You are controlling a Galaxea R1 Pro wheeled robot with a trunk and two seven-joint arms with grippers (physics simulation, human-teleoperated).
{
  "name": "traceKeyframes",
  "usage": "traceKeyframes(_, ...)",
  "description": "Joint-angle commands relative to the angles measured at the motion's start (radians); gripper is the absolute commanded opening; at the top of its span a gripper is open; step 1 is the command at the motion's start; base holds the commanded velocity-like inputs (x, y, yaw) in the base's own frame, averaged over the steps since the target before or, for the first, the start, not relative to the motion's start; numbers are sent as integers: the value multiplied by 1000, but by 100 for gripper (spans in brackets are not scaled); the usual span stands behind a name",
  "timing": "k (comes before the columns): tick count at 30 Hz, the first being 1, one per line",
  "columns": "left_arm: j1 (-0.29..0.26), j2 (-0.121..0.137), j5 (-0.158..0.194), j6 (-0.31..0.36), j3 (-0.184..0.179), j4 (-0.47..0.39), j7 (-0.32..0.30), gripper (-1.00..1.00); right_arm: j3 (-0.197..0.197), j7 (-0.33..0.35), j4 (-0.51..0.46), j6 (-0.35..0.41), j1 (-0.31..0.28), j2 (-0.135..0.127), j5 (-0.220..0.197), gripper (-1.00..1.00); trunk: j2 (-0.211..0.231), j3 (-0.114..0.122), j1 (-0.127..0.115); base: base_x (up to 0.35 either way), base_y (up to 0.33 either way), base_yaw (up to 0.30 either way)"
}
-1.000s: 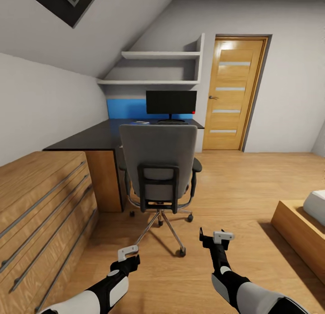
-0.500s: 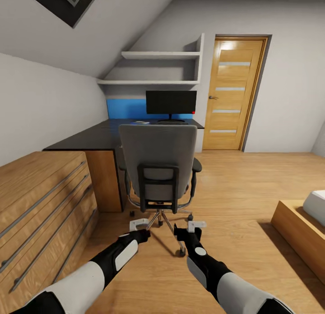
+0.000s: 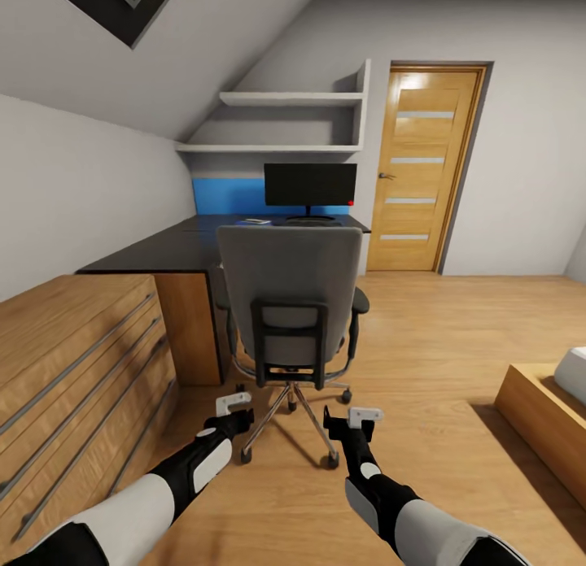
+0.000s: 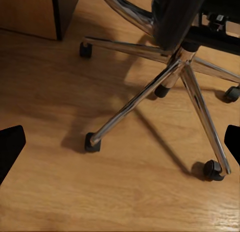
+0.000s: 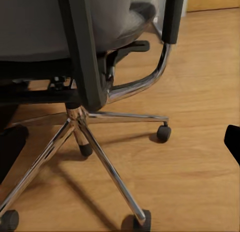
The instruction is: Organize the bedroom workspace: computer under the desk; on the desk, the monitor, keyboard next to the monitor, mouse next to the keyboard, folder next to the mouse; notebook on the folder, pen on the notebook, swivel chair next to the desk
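- The grey-backed swivel chair with black armrests and chrome five-star base [image 3: 290, 306] stands with its back to us, drawn up in front of the glossy black L-shaped desk [image 3: 175, 247].
- Over the last second both arms have swung inward and forward from wide apart near the floor. The left pincer [image 3: 234, 410] now hangs low beside the chair's left castor, and the right pincer [image 3: 355, 424] hangs just behind the right castors.
- In each wrist view the dark fingertips sit far out at the frame edges, so I judge both pincers spread wide, with nothing held.
- The view has crept slightly toward the chair, so the robot seems to be rolling closer.
- The wide black monitor on a thin stand [image 3: 310, 185] is already on the desk, against the blue panel at the back wall.
- A small pale flat item [image 3: 257, 220] lies on the desk left of the monitor; it is too small to identify.
- The chair back hides its seat, so I cannot tell whether the folder lies there.
- My reading: this is the approach to the chair, which must be reached round or turned before anything on the seat can be taken.
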Motion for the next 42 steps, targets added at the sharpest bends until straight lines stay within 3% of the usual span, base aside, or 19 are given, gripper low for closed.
traceKeyframes(1,-1,1,7,-1,-10,-1,8,100,9,-7,1,-2,-1,0,-4,100,0,-1,0,131,12,0)
traceKeyframes(8,-1,-2,7,1,-19,1,6,100,17,-1,3,-1,1,1,-4,100,0,-1,0,241,-88,0)
traceKeyframes(17,-1,-23,8,2,-51,13,2,100,44,3,4,-1,1,2,-4,100,0,-1,0,99,-30,0)
traceKeyframes(42,-1,-23,7,-1,-53,14,7,100,46,4,4,-1,1,3,-4,100,0,-1,0,304,0,0)
